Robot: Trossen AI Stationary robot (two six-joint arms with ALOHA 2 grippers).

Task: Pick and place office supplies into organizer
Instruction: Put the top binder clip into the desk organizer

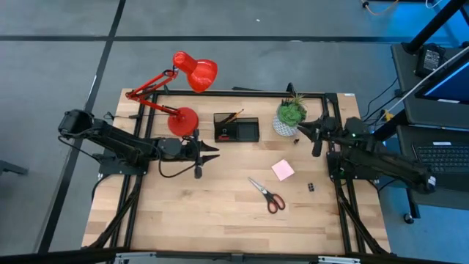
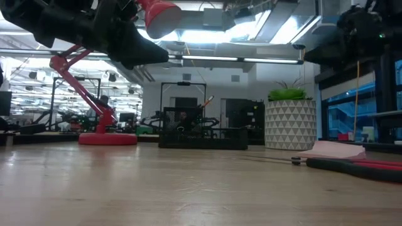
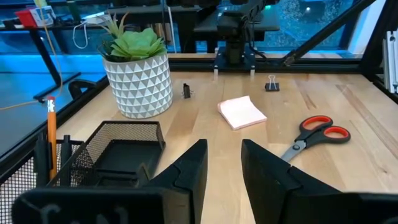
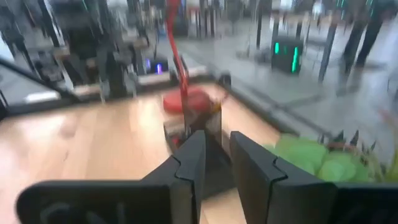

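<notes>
Red-handled scissors (image 1: 267, 195) lay mid-counter, slanting toward the near-right corner, blades aimed at the organizer (image 1: 237, 128) near the far edge. Left gripper (image 1: 210, 152) hovered closer, fingers slightly apart, empty; right gripper (image 1: 303, 130) likewise, by the plant (image 1: 291, 116).

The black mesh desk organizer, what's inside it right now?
In the black mesh desk organizer, an orange pencil stands upright in the taller section beside dark pens. The low tray's floor is visible from above and looks empty.
</notes>
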